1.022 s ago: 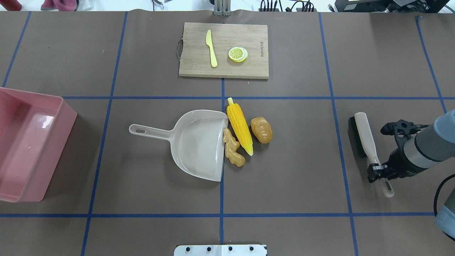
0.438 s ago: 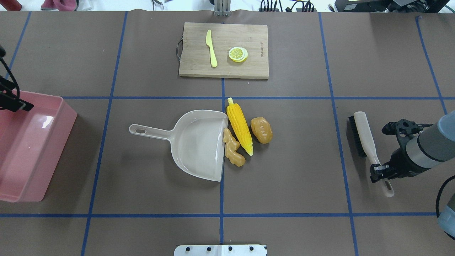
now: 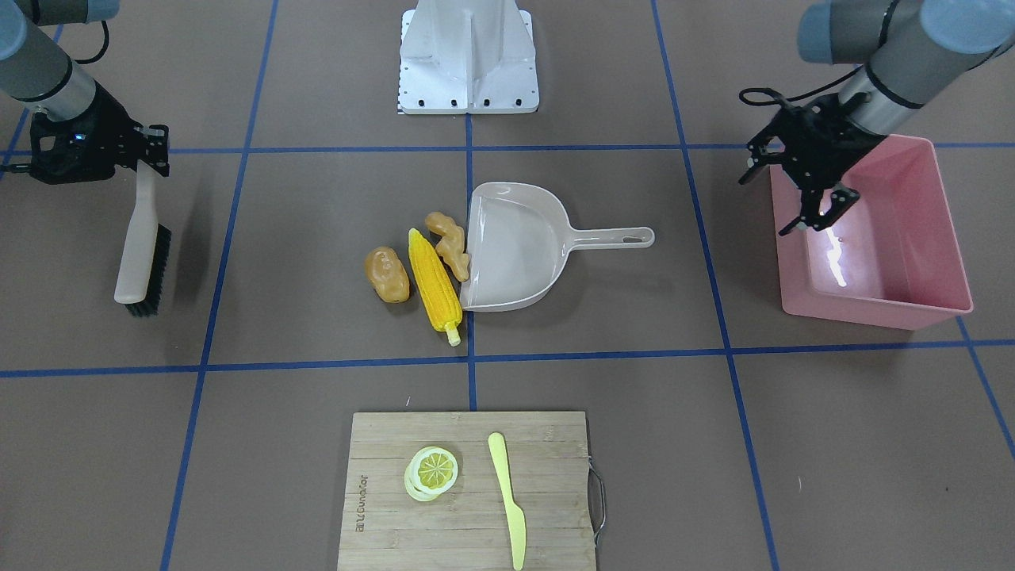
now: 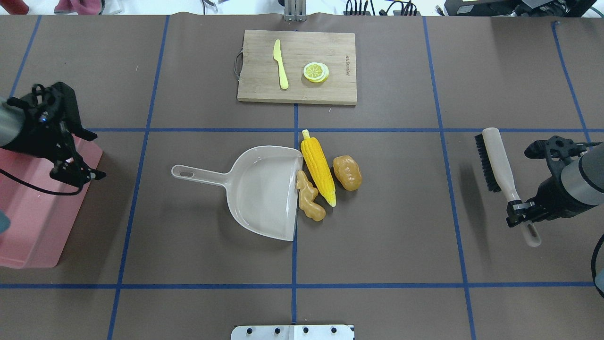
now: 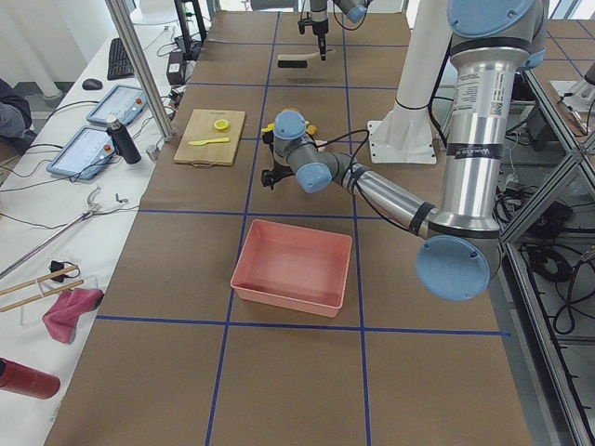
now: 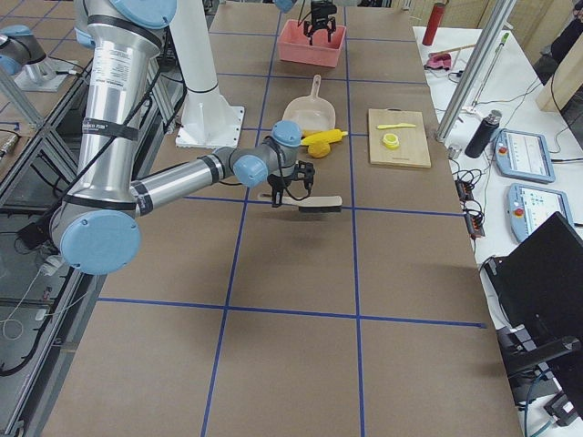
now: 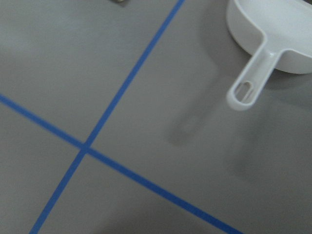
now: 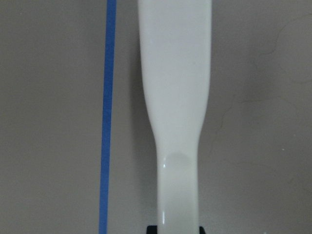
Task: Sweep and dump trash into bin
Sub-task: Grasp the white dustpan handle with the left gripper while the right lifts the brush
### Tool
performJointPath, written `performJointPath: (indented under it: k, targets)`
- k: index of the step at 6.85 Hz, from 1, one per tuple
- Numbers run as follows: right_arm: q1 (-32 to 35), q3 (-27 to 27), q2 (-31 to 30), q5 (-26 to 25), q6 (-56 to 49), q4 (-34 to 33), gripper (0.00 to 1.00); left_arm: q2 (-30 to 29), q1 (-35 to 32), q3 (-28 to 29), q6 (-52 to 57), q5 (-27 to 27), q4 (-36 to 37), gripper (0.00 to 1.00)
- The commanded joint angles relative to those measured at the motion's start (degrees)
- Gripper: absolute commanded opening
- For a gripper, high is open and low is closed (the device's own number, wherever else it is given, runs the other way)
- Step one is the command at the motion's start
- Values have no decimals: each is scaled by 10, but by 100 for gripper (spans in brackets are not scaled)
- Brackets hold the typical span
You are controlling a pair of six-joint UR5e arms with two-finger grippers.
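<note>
Corn cob [image 4: 318, 167] along dustpan [image 4: 262, 189] lip, stem toward board [image 4: 264, 89]

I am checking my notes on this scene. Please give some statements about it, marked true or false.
1. The right pincer holds the brush by its handle. True.
2. The corn lies inside the dustpan. False: it lies on the table, beside the dustpan's open edge.
3. The pink tub is empty. True.
4. The left pincer grips the dustpan's handle. False: it is open, above the tub's edge.
5. The knife and the lemon slice lie on the cutting board. True.
</note>
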Motion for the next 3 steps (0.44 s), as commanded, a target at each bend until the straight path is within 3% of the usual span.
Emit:
performJointPath:
  k: [1,2,3]
  targets:
    - [6,24,56,-33,-68,-130,0,-55,57,6,82,35,35,99]
    - [-25,27,143,-84,-84,-257,0,-76,58,15,81,35,39,99]
    - [-37,22,187,-105,-88,-313,0,-97,69,41,81,38,37,99]
